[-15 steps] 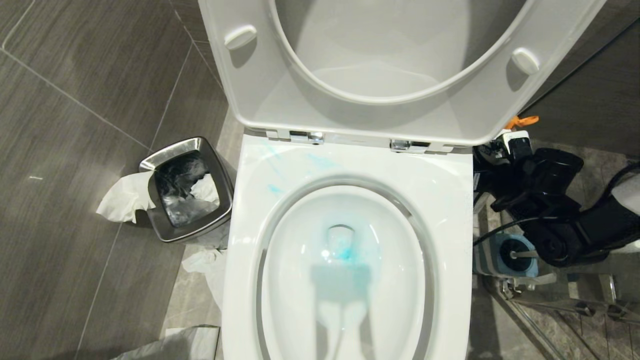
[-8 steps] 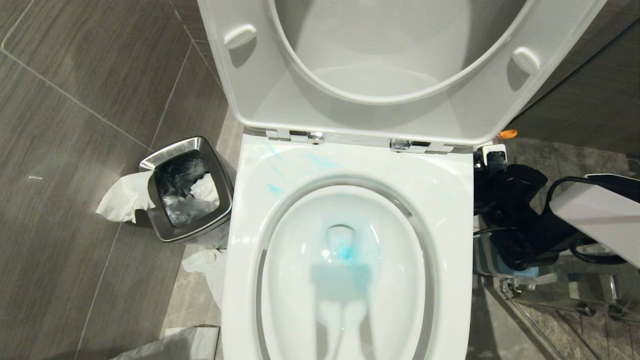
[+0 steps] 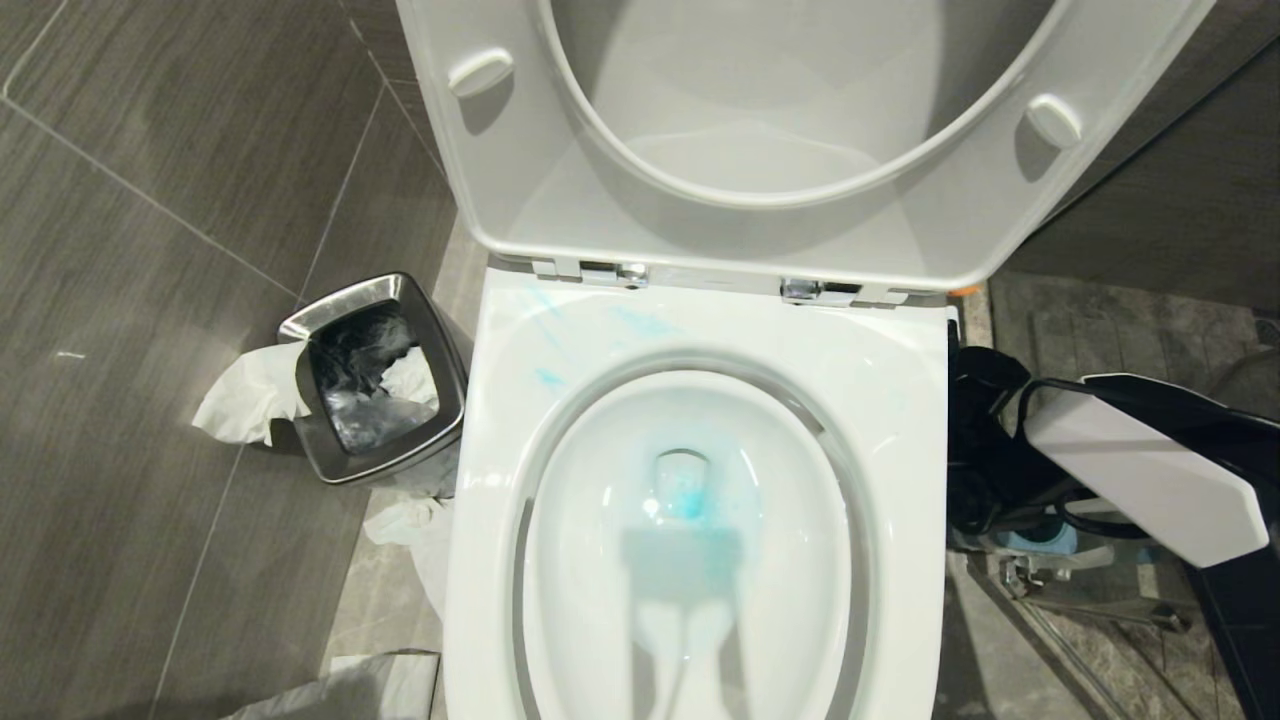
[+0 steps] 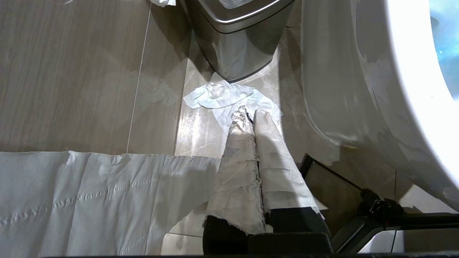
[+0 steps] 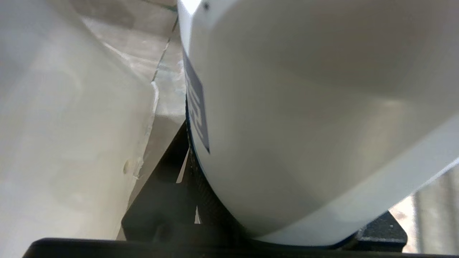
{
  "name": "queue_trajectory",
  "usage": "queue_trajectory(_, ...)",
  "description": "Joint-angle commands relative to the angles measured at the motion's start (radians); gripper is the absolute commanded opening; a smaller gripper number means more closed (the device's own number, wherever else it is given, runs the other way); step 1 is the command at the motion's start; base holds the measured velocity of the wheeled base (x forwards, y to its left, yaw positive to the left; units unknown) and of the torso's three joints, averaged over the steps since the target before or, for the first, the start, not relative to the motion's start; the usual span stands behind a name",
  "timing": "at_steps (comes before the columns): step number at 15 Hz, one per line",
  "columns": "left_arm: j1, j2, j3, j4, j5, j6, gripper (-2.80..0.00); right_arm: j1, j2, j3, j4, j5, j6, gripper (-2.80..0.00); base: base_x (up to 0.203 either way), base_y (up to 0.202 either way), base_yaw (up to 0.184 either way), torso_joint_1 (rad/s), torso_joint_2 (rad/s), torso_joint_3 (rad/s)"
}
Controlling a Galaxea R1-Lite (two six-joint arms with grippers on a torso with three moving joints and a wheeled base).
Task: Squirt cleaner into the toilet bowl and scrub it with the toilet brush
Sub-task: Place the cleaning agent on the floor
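Steel bin [image 3: 375,380] with tissue on the floor at left. Left gripper [image 4: 251,116] low beside it, fingers pressed together, holding nothing. Toilet bowl [image 3: 700,330] center, seat up, blue cleaner [image 3: 690,500] pooled inside. Right arm [image 3: 1140,475] low at the bowl's right; cannot tell its grip.

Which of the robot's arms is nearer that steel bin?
The left. Its hand hangs over floor tissue just before the steel bin; the right arm is across the toilet bowl.
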Motion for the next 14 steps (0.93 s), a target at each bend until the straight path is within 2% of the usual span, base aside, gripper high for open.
queue_trajectory(1,0.000,0.000,0.002,0.000,-0.001,0.004,-2.80,0.001,0.038,-0.035,-0.010,0.038,-0.001,-2.80,0.000,0.000,0.000,0.000,0.00,0.000)
queue_trajectory(3,0.000,0.000,0.002,0.000,-0.001,0.002,-2.80,0.001,0.054,-0.050,-0.016,0.057,0.001,-2.80,0.000,0.000,0.000,0.000,0.00,0.000)
queue_trajectory(6,0.000,0.000,0.002,0.000,-0.001,0.002,-2.80,0.001,0.103,-0.106,-0.095,0.068,-0.005,-2.80,0.000,0.000,0.000,0.000,0.00,0.000)
queue_trajectory(14,0.000,0.000,0.001,0.001,0.001,0.005,-2.80,0.006,0.149,-0.120,-0.097,0.069,-0.005,-2.80,0.000,0.000,0.000,0.000,0.00,0.000)
